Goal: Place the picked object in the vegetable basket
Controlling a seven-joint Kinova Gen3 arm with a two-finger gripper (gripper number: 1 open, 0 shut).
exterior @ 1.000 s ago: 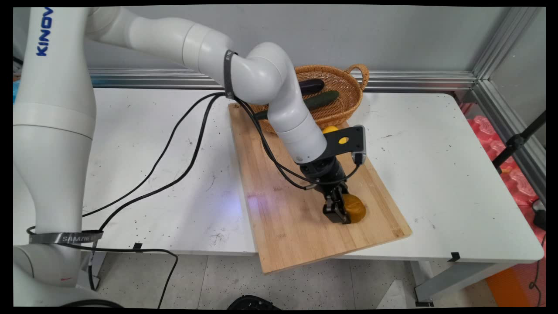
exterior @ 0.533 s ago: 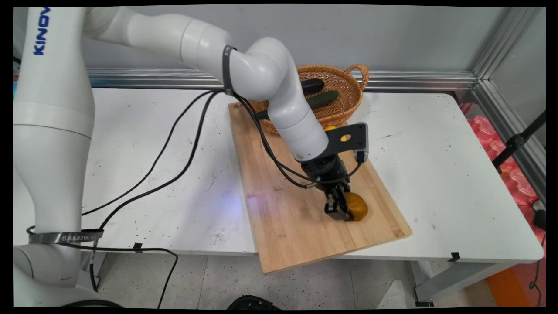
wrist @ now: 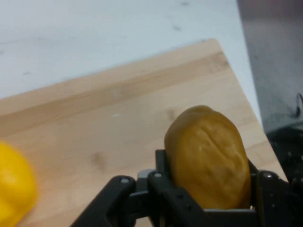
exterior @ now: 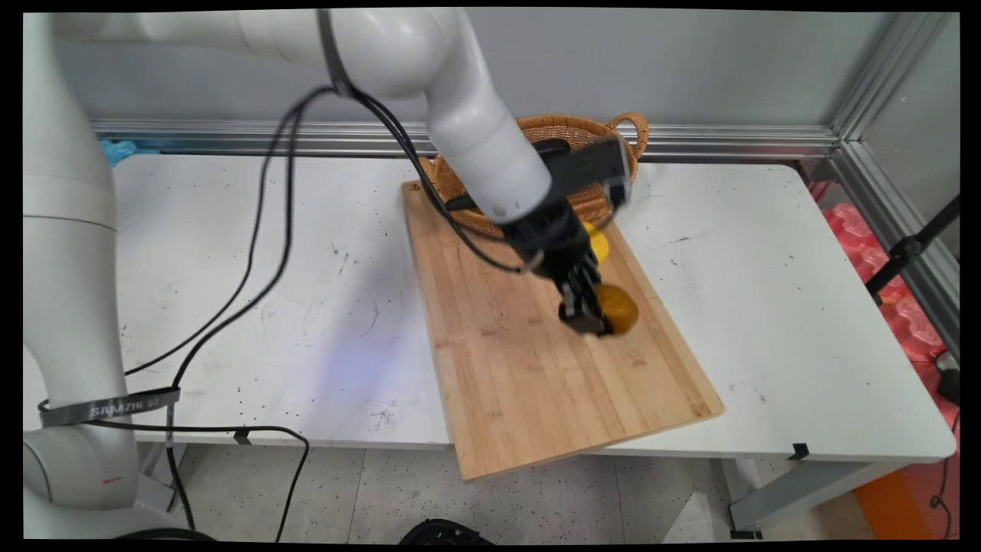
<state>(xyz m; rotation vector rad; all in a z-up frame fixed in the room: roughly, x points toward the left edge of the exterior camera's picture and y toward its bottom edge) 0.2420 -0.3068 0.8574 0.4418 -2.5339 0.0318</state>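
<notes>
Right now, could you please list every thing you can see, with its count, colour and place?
Brown potato-shaped object: one, golden brown, between the gripper's fingers, above the board.
Yellow rounded object: one, yellow, on the board near the basket.
Wooden cutting board: one, light wood, on the table, overhanging its near edge.
Woven wicker basket: one, tan, at the board's far end; contents mostly hidden.
White table: one.
Black two-finger gripper: one, shut on the potato-shaped object.
</notes>
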